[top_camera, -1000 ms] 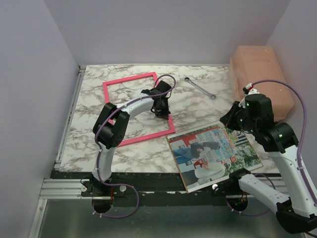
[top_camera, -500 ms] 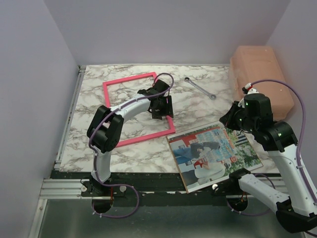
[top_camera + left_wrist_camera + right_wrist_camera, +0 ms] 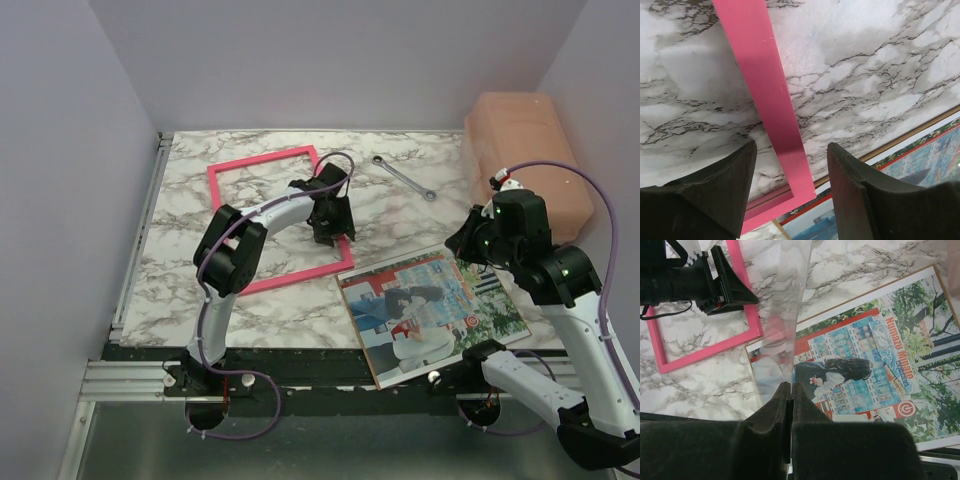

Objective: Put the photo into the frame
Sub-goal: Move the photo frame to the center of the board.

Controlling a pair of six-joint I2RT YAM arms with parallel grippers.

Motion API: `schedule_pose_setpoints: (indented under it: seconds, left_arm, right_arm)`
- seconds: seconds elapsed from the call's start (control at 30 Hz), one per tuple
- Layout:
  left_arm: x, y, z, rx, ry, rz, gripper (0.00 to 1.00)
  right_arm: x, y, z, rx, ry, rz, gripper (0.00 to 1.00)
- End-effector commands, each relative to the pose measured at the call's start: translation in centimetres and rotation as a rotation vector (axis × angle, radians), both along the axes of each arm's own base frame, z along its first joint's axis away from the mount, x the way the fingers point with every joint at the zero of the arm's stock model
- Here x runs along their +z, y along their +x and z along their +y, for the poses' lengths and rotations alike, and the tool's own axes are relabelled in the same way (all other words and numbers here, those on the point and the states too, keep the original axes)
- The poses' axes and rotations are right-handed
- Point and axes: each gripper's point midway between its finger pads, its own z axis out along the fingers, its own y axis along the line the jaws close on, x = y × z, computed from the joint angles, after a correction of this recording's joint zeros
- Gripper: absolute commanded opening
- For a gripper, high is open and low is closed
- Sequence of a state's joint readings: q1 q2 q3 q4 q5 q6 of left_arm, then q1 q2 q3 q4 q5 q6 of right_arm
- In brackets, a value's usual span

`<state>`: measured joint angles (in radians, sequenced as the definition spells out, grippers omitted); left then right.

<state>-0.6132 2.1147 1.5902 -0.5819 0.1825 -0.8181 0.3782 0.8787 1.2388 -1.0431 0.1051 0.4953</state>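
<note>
- The frame (image 3: 262, 159) lies flat on the marble table (image 3: 180, 260), pink face up, in the upper-left middle of the top view.
- The left pincer (image 3: 330, 222) hangs over the frame's right-hand bar, near its lower right corner.
- In the left wrist view the left pincer (image 3: 791, 150) stands wide. Its two dark fingers (image 3: 715, 195) are on either side of the pink bar (image 3: 760, 75), with marble showing in the gap on each side, so it grips nothing.
- The photo (image 3: 430, 310) lies picture side up at the lower right of the top view, near the table's front edge. Its upper left corner is just beside the frame's lower right corner.
- A thin brown edge (image 3: 900, 137) runs along the photo's border in both wrist views.
- The right pincer (image 3: 791, 390) is closed, pinching the lower edge of a clear sheet (image 3: 790, 300). The sheet stands up from the fingers, above the photo's left part (image 3: 865, 365).
- In the top view the right pincer's tips show to the left of the wrist.
- A metal wrench (image 3: 403, 178) lies on the table at the upper middle, well apart from the frame.
- A peach-coloured box (image 3: 525, 140) sits in the upper right corner.
</note>
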Motion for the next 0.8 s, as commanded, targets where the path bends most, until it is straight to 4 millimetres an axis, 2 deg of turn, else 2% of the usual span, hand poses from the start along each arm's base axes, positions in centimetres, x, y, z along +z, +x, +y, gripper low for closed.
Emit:
schedule_pose_setpoints:
  seconds: [0.0,0.17,0.37,0.5,0.63,0.77]
  left_arm:
    - [-1.5,-1.2,-0.7,-0.004,0.029,0.081,0.57]
    - [-2.8,-1.8,-1.5,-0.030,0.035,0.134,0.44]
    - [-2.3,-1.8,-1.5,-0.023,0.028,0.115,0.14]
    - [-0.3,-1.5,-1.6,-0.041,0.005,0.059,0.02]
    - [2.8,-1.6,-1.7,-0.079,-0.030,-0.006,0.00]
    - [5.1,-3.0,-1.3,-0.110,-0.036,-0.041,0.00]
  right_arm:
    - [0.6,0.0,-0.8,-0.017,-0.029,-0.033,0.00]
    - [0.5,0.0,-0.8,-0.014,-0.028,-0.036,0.00]
    - [0.4,-0.1,-0.7,-0.007,-0.024,-0.035,0.00]
    - [0.7,0.0,-0.6,0.000,-0.025,-0.040,0.00]
    - [1.0,0.2,-0.5,0.005,-0.026,-0.043,0.00]
    - [1.3,0.2,-0.6,0.002,-0.034,-0.045,0.00]
